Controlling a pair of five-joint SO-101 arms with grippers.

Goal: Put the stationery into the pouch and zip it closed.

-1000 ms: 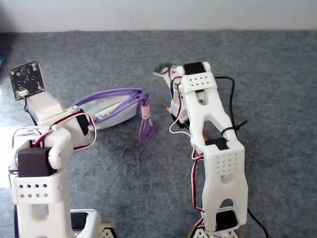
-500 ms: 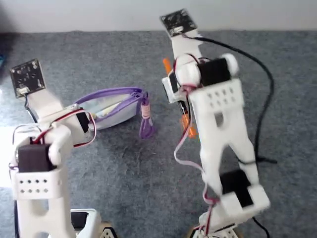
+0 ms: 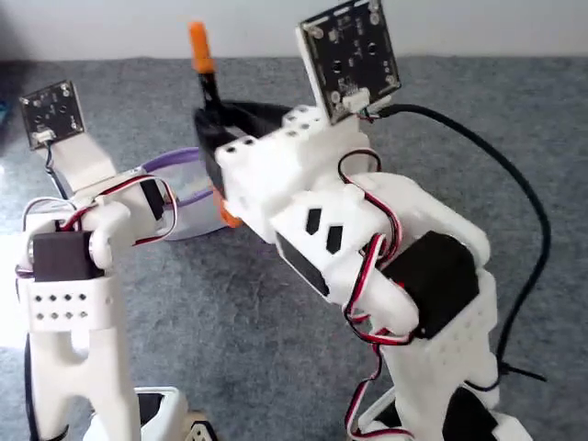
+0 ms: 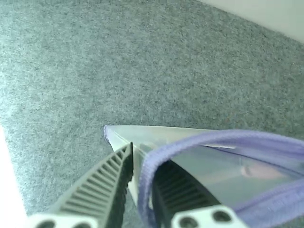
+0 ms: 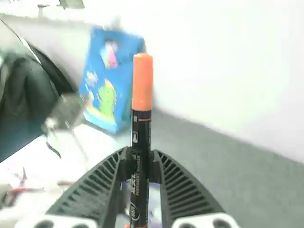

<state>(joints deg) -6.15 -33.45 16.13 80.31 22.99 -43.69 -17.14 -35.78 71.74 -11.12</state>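
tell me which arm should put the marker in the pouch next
Right. Its gripper is shut on the marker, lifted above the table. The left gripper is clamped on the pouch edge, so it likely serves best holding that.

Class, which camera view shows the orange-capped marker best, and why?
The right wrist view: the marker shows cap and barrel close up, clamped in the right gripper. The high view catches its orange cap and upper barrel above the arm. The left wrist view faces the pouch instead.
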